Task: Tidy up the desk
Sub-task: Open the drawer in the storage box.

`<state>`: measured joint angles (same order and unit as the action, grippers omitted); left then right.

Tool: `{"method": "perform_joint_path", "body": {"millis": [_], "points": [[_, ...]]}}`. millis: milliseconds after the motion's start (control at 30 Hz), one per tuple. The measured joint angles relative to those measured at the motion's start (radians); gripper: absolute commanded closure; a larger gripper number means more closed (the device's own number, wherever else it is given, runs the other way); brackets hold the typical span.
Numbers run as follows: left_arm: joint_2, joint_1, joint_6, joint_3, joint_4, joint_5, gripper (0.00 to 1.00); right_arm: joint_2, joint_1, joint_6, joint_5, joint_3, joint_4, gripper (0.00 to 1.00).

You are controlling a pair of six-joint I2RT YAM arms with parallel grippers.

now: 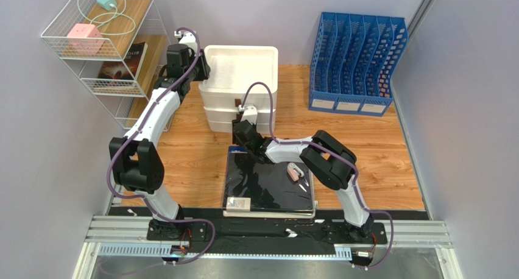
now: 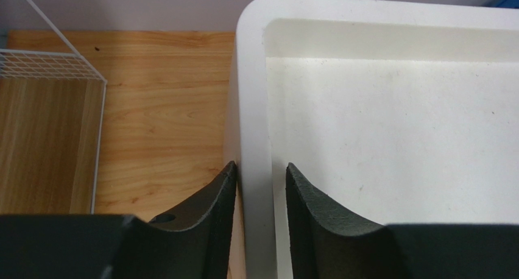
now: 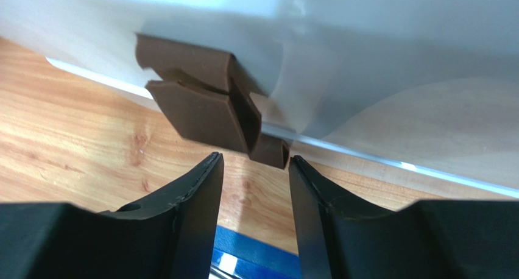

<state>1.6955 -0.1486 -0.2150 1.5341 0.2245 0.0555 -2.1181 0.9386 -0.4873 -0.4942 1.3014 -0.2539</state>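
Tabletop (image 1: 195, 151): light wood, under the white box (image 1: 219, 111) and spreading out on every side of it.
Left jaws: parted, astride the box's left wall (inner one not touching it).
Right jaws: parted, holding nothing, just short of the brown clip (image 3: 201, 102) on the box's front.

Just ahead of right claw (image 3: 256, 160): small brown plastic latch (image 3: 201, 108) on white plastic drawer box (image 1: 216, 102). Far right: blue slotted plastic file rack (image 1: 356, 60).
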Motion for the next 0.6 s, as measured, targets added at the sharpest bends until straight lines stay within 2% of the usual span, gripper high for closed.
{"method": "perform_joint_path", "body": {"millis": [100, 300, 400, 433, 600], "points": [[-0.011, 0.0, -0.007, -0.007, 0.013, 0.015, 0.58, -0.008, 0.002, -0.015, -0.018, -0.002, -0.033, 0.6], [-0.026, 0.0, -0.009, -0.017, 0.026, 0.023, 0.58, -0.008, 0.001, -0.055, -0.053, -0.022, -0.077, 0.79], [-0.031, 0.0, -0.009, -0.024, 0.026, 0.023, 0.59, -0.008, 0.001, -0.069, -0.06, -0.026, -0.082, 0.91], [-0.033, 0.0, -0.008, -0.026, 0.025, 0.023, 0.59, -0.008, 0.001, -0.071, -0.062, -0.027, -0.084, 0.98], [-0.045, 0.0, -0.008, -0.041, 0.019, 0.023, 0.59, -0.008, 0.001, -0.087, -0.071, -0.041, -0.106, 1.0]]}}
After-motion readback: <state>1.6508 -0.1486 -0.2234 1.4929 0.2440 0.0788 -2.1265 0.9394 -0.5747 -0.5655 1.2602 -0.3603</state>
